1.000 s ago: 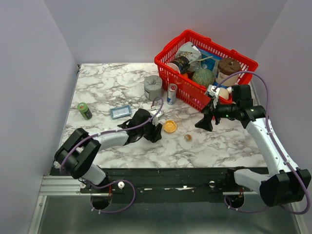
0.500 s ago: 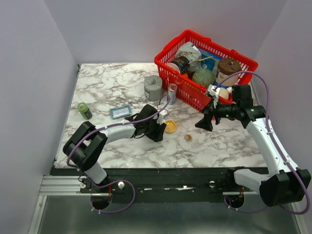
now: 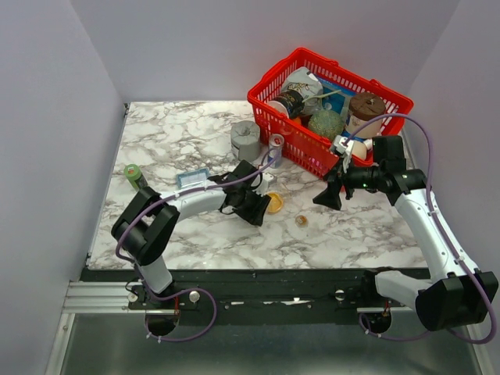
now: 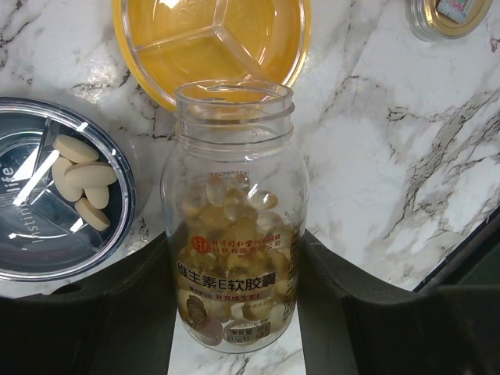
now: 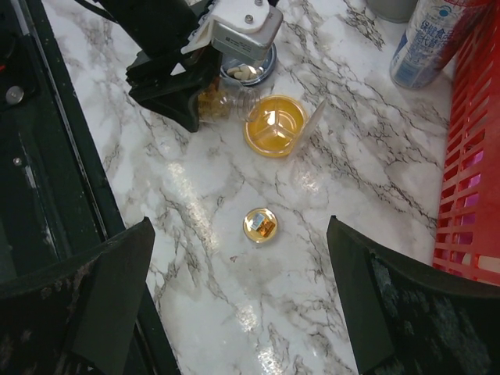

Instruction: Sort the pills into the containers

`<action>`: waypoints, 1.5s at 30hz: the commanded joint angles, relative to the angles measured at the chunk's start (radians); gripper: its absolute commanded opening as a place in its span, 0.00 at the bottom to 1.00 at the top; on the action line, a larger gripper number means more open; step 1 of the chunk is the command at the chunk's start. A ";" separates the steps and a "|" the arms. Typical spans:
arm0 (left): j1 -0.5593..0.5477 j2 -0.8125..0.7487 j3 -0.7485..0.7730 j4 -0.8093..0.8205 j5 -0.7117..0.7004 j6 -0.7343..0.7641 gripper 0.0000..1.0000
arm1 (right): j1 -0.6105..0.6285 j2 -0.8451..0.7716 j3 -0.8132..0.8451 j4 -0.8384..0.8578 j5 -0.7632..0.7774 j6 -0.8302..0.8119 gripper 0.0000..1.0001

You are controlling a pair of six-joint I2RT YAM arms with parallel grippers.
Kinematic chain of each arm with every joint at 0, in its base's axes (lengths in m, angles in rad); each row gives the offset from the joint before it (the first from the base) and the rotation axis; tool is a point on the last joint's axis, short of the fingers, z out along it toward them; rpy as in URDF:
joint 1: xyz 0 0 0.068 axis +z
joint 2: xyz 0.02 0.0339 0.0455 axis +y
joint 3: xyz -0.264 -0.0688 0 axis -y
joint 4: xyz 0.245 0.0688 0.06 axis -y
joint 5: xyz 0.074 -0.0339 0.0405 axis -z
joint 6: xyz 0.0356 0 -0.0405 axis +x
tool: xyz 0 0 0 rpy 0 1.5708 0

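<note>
The left arm's fingers (image 4: pixel 117 312), set at a middling width, clamp the lower body of a clear pill bottle (image 4: pixel 234 226) from both sides. The bottle has no cap on and is tipped forward, so its mouth reaches the near rim of the orange dish (image 4: pixel 211 39). Amber soft capsules sit heaped in the bottle's lower half; none has reached the neck.

The orange dish is split by ribs into compartments, and those in view look empty. Just beside it stands the silvery dish (image 4: pixel 55 195), its dark bluish inside holding a few pale oblong tablets (image 4: pixel 82 176).

The step in hand appears to be pouring the capsules into the orange dish. To do it well, the mouth should go further in over one compartment before the bottle tilts more. The tilt should then be slow, since soft capsules tend to cling together and come out in a rush. The mouth should also stay turned away from the silvery dish so the two kinds stay apart.

A small round clear jar stands on the marble tabletop (image 5: pixel 351 258), near the orange dish on the side away from the bottle. Past the jar, the right arm's fingers (image 5: pixel 101 297) hang spread wide above the tabletop, holding nothing. Farther from the orange dish stand a slim can (image 3: pixel 275 148) and a red basket (image 3: pixel 269 109) full of goods.
</note>
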 commanded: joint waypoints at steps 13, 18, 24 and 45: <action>-0.009 0.088 0.182 -0.263 0.033 -0.011 0.00 | -0.013 -0.016 0.005 -0.004 -0.044 0.002 1.00; -0.009 0.114 0.226 -0.306 0.039 -0.006 0.00 | -0.016 -0.016 0.003 -0.008 -0.047 -0.002 1.00; -0.009 0.149 0.284 -0.372 0.050 0.000 0.00 | -0.019 -0.015 0.005 -0.011 -0.054 -0.003 1.00; -0.007 0.243 0.430 -0.562 0.042 0.006 0.00 | -0.027 -0.012 0.005 -0.020 -0.064 -0.009 1.00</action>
